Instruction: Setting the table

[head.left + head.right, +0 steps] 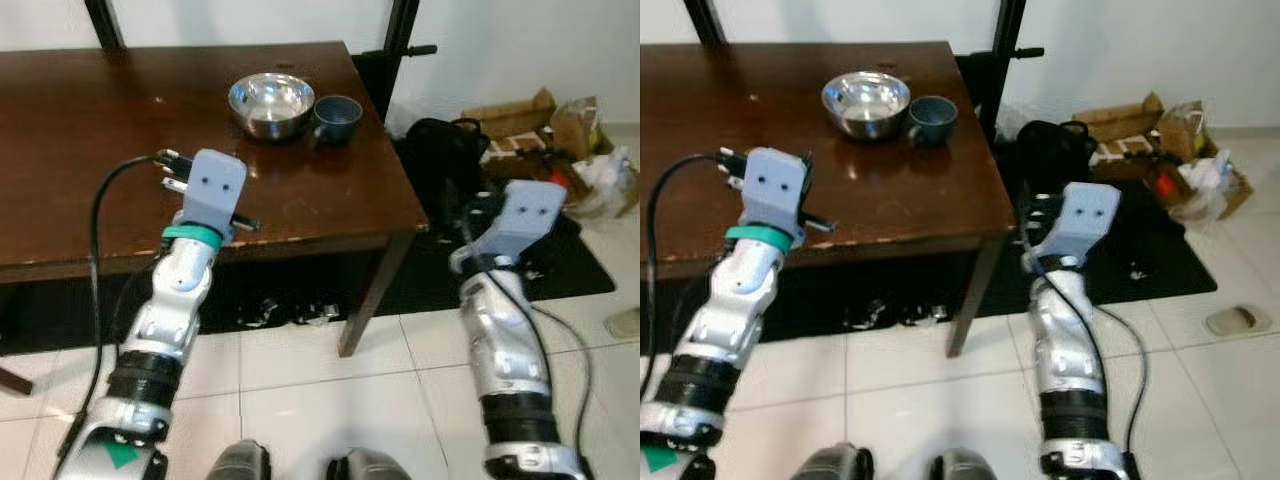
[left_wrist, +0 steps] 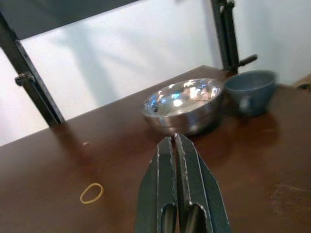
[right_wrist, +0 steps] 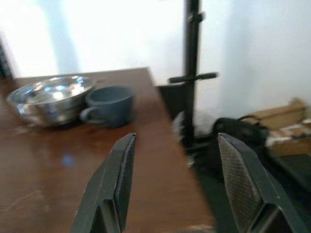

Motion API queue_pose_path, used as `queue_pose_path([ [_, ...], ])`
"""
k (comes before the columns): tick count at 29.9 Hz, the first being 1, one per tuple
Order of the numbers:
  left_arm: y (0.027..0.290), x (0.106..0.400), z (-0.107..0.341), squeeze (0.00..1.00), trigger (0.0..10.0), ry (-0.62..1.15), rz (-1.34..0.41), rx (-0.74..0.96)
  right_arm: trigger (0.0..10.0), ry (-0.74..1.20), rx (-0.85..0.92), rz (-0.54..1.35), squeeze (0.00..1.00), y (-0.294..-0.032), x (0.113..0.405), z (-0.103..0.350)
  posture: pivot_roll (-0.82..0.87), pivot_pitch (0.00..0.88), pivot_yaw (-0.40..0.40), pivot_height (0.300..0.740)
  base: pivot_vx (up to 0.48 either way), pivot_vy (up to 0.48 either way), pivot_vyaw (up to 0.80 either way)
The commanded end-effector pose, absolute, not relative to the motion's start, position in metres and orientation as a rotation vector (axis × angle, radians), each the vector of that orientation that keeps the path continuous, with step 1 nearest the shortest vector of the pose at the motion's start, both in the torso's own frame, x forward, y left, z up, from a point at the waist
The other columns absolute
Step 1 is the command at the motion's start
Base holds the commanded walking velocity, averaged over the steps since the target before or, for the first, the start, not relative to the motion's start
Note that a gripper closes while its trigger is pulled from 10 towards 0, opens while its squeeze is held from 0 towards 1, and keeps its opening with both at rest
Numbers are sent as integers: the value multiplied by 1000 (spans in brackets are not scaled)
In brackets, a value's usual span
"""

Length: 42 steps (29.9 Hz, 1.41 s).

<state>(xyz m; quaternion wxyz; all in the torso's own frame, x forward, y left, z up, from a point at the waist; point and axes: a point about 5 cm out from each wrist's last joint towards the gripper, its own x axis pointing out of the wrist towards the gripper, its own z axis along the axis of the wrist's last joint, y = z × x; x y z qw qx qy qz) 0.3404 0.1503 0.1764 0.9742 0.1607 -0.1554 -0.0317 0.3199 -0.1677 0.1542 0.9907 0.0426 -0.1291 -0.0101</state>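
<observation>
Steel bowl (image 1: 271,104) and blue cup (image 1: 336,118) sit touching, ungrasped. Left gripper (image 2: 177,150) hovers pinched together and empty; right gripper (image 3: 177,160) spread wide. Reaching comes next, probably.

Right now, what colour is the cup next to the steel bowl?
Dark blue-grey. The cup beside the steel bowl shows best in the left wrist view.

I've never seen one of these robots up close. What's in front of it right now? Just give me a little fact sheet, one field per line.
Surface: dark wooden table
Dishes: steel bowl with blue cup touching its right side, near the table's far right corner
Small item: rubber band lying on the table
Left gripper: over the table, fingers shut, pointing at the bowl
Right gripper: fingers open, empty, off the table's right edge
Floor clutter: black bag, cardboard boxes
</observation>
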Motion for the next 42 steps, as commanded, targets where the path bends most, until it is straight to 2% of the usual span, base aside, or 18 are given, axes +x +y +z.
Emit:
queue_pose_path([
  [1,147,340,172,0,10000,-297,-79,322,10000,-250,76,-43,0,-175,319,153,-19,0,23,740,469,0,0],
  [10,147,340,173,0,10000,-297,-78,322,10000,-245,75,-17,0,-172,319,154,-19,0,23,740,470,0,0],
  [23,145,342,175,0,10000,-294,-91,305,10000,-89,-15,348,0,-132,305,136,-14,0,22,740,450,0,0],
  [26,143,343,178,0,10000,-275,-128,250,10000,-29,-13,511,0,-119,293,130,-13,0,19,740,0,0,0],
  [30,141,342,192,0,10000,-292,-201,228,10000,31,-46,604,0,-117,279,126,-13,0,11,740,0,0,0],
  [38,145,343,205,0,10000,-308,-213,209,10000,59,-67,628,0,-119,272,124,-11,0,7,740,0,0,0],
  [41,145,345,211,0,10000,-316,-197,202,10000,105,-109,515,0,-122,280,116,-7,0,2,740,0,0,0],
  [42,140,346,220,0,10000,-331,-203,195,10000,155,-99,333,0,-122,289,105,1,0,-2,740,0,0,0],
])
